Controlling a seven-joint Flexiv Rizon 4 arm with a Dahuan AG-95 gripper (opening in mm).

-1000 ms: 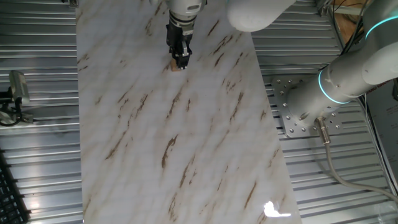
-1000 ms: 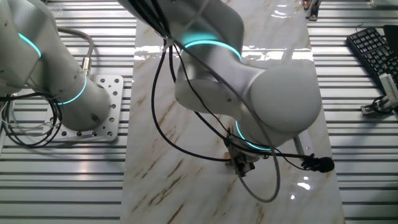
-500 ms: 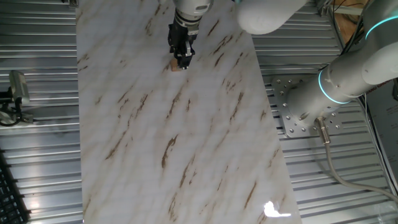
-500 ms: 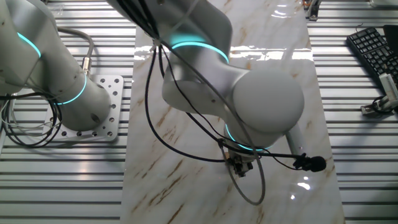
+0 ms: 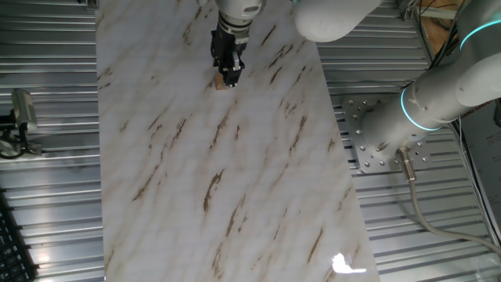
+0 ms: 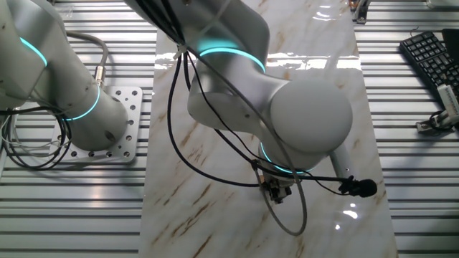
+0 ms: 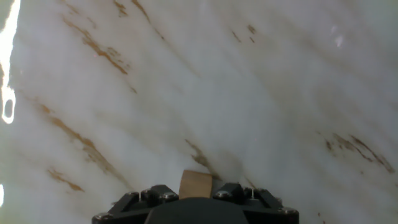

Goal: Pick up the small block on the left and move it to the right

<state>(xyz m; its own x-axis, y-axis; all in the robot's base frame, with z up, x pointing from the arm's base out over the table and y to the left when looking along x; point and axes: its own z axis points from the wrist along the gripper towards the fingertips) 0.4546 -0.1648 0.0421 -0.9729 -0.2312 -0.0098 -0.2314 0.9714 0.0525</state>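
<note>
The small block [image 5: 222, 84] is a tiny light-brown cube on the marble-patterned board [image 5: 235, 180], near its far end in one fixed view. My gripper [image 5: 229, 76] points down right over it, fingertips at the block's level. In the hand view the block [image 7: 196, 185] sits between the two dark fingers [image 7: 231, 193] with a small gap on each side, so the jaws are open around it and not pressing on it. In the other fixed view the gripper [image 6: 277, 192] shows under the big white arm, and the block is mostly hidden there.
The board is bordered by ribbed metal table [image 5: 47, 204] on both sides. The arm's base plate [image 5: 376, 141] stands to one side. A keyboard [image 6: 430, 57] and a small metal fixture [image 5: 22, 113] lie off the board. A black cable plug [image 6: 364, 188] hangs near the gripper.
The arm's upper links swung and the gripper shifted slightly over the block between the oldest frames and half a second ago. Since then nothing has visibly moved. The block has stayed in place.
</note>
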